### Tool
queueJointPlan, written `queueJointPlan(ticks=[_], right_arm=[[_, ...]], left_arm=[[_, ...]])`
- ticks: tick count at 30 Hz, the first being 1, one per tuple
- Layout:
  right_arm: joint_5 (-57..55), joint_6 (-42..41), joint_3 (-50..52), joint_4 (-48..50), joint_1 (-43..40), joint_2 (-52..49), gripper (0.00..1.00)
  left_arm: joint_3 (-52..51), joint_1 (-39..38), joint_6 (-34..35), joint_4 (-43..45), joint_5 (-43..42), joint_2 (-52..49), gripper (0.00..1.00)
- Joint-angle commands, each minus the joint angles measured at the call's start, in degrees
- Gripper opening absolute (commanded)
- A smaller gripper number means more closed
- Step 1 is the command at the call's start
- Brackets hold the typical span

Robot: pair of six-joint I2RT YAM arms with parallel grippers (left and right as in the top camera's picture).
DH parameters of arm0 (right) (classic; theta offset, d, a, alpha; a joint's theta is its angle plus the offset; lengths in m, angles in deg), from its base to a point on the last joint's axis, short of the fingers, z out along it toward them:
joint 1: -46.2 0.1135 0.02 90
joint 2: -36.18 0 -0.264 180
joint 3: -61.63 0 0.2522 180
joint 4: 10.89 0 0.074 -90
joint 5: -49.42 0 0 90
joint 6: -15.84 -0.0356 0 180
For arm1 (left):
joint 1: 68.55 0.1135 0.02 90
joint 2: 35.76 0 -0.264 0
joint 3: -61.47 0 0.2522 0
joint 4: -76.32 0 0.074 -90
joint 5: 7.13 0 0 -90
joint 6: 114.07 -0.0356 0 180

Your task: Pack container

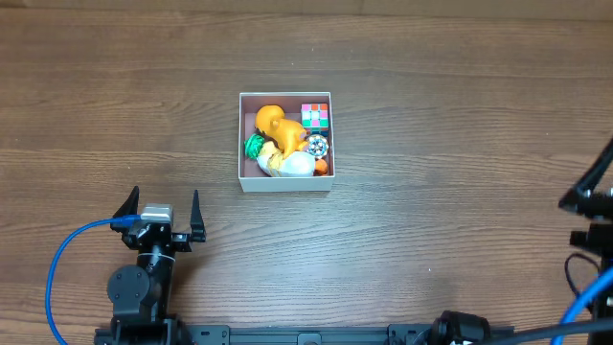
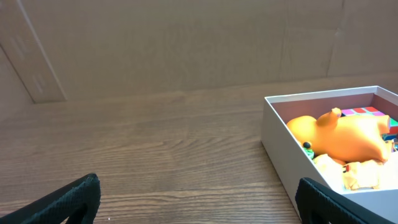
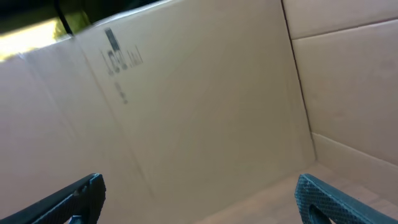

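The container (image 1: 246, 180) is a square white-walled box at the table's middle, holding an orange toy animal (image 1: 276, 128), a colour cube (image 1: 315, 116), a green piece (image 1: 253, 146), a white piece (image 1: 297, 164) and a patterned ball (image 1: 317, 146). In the left wrist view its white wall (image 2: 280, 152) and the orange toy animal (image 2: 342, 137) show at the right. My left gripper (image 1: 162, 213) stands open near the front left, apart from the box, nothing between its fingers (image 2: 74, 202). My right gripper (image 3: 199, 199) is open and empty, facing a cardboard wall; its arm (image 1: 594, 220) sits at the right edge.
A brown cardboard wall (image 2: 186, 43) stands behind the wooden table (image 1: 431, 192). A blue cable (image 1: 72, 254) loops by the left arm's base, another blue cable (image 1: 586, 302) at the right. Cardboard panels (image 3: 205, 93) fill the right wrist view.
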Motion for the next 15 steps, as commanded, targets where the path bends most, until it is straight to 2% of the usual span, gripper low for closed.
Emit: queueJointPlan(ticks=[1,7,15], right_arm=[[0.48,-3.72,1.88,1.05,0.37,2.05,1.00],[0.26,-0.96,5.16,5.46,0.72,4.28,1.00],[0.31,2.45,16.92,18.23,4.26,10.60,1.00]], left_arm=[[-0.22,0.42,0.52,-0.09,0.39,0.59,1.00],[-0.22,0.42,0.52,-0.09,0.39,0.59,1.00],[-0.22,0.42,0.52,-0.09,0.39,0.59,1.00]])
